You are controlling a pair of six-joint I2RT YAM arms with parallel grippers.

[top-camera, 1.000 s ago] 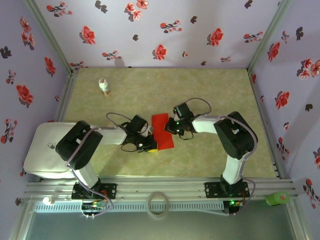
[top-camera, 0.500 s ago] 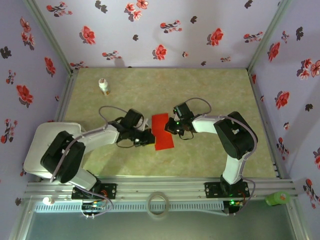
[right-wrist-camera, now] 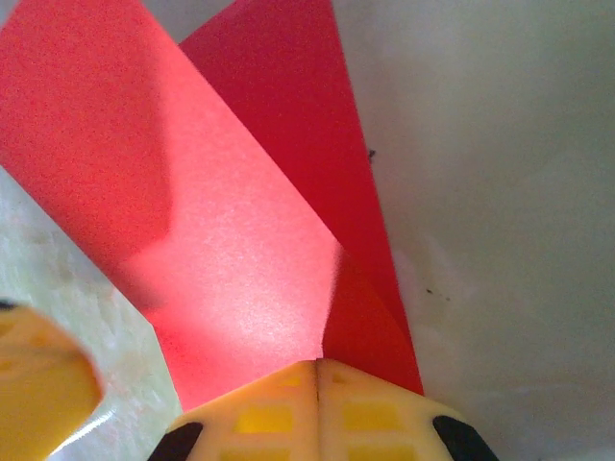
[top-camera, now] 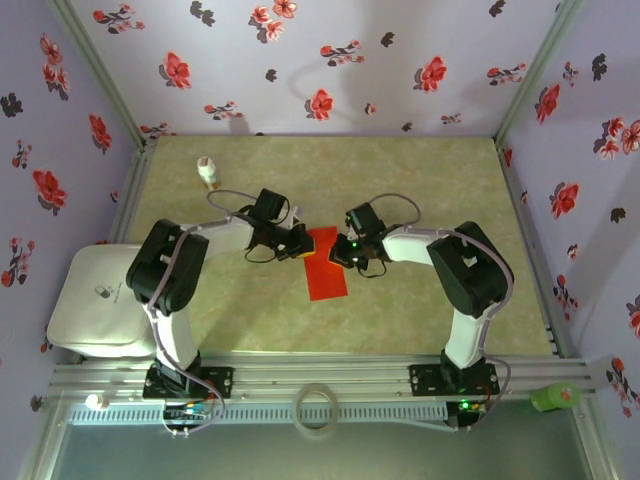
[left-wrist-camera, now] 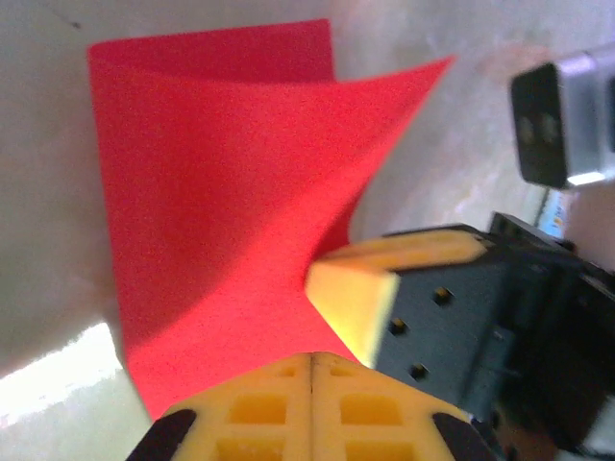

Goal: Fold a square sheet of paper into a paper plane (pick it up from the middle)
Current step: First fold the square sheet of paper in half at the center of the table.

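Though doubled over once along a long crease, nowhere near a dart yet: no pointed nose, no wings, only a narrow red rectangle with one layer lifting off the other. Judged early in the job, with nose corners, centre fold and wing folds all left to make. Starting at the far left, a smooth white pad [top-camera: 85, 310] with rounded corners, and beyond it a small white bottle [top-camera: 208, 173] with an orange band, upright and well apart from the work. Next, the left gripper [top-camera: 300, 243], ribbed yellow fingers [left-wrist-camera: 255, 408] clenched seam to seam, tips touching the left edge of the square sheet of paper [top-camera: 326, 275]; cannot tell whether nipping any of it or merely pressing against it. Then the sheet itself, lying on the mottled, stone-patterned table [top-camera: 420, 200] between the two grippers: thin, matte, plain bright red, unmarked, crisp enough to hold a fold, upper layer curling up toward a sharp free corner in the left wrist view. Last, the right gripper [top-camera: 340, 258], closed tight as well and apparently pinching the right edge, both layers running into the shut seam in the right wrist view. Likely to crumple or tear if tugged from both sides at once.
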